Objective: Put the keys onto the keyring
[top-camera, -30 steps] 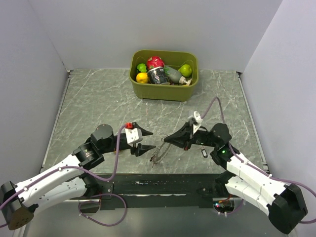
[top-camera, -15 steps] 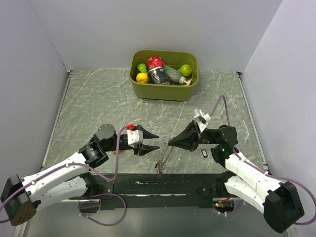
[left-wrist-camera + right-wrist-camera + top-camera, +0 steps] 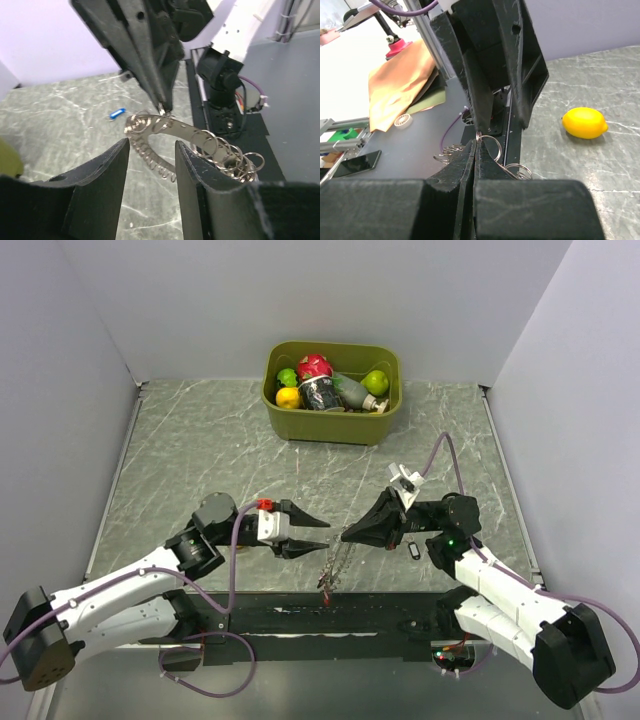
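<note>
The keyring [image 3: 172,131], a flat grey ring with a beaded rim and many small split rings, hangs in the air from my right gripper [image 3: 479,141]. That gripper is shut on a small ring at the keyring's top. In the top view the keyring [image 3: 335,562] dangles between both grippers, with a red key [image 3: 324,590] at its lower end. My left gripper [image 3: 152,156] is open. Its fingers [image 3: 102,185] stand just short of the beaded rim without touching it. A blue key [image 3: 117,113] lies on the table behind, also visible from above [image 3: 413,551].
An olive bin [image 3: 385,422] with fruit and a cup stands at the back centre. A yellow lemon [image 3: 585,122] lies on the marble table beyond the right gripper's fingers. The black base strip [image 3: 330,618] runs along the near edge.
My left gripper has moved right up to the hanging keyring and its jaws have narrowed. The right gripper shifted slightly right with the keyring, then held still.
</note>
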You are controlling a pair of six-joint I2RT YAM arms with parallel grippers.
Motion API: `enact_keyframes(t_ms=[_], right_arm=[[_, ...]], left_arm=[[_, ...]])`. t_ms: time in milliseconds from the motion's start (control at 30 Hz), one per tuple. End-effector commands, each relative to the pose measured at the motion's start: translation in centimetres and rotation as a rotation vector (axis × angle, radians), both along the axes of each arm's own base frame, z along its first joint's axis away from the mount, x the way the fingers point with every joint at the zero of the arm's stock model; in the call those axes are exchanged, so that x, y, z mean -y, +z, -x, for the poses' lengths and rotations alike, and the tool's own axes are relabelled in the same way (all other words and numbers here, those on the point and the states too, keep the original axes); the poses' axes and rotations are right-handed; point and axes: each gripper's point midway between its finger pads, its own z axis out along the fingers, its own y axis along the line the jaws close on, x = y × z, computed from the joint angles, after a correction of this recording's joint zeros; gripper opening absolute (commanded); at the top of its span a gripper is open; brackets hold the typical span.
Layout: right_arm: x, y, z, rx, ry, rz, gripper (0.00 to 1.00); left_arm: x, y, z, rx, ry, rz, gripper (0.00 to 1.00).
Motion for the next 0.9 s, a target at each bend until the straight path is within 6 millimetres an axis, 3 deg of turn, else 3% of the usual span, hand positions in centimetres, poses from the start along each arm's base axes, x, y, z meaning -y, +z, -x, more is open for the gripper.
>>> enact_keyframes(t_ms=[0,500,867], right_arm=[[0.1,2.4,0.1,0.098,-0.003,-0.059,0.00],[0.1,1.8,0.0,0.075,-0.005,-0.055,0.00],[0.0,1.2,0.0,0.046,0.001,-0.050,0.00]], left_arm=[[0.9,1.5,0.8,0.059,-0.067,0.024,0.47],[1.5,2.2,0.3,0.073,-0.037,0.056,0.44],[1.9,2.8,0.1,0.087,-0.038,0.075,0.28]])
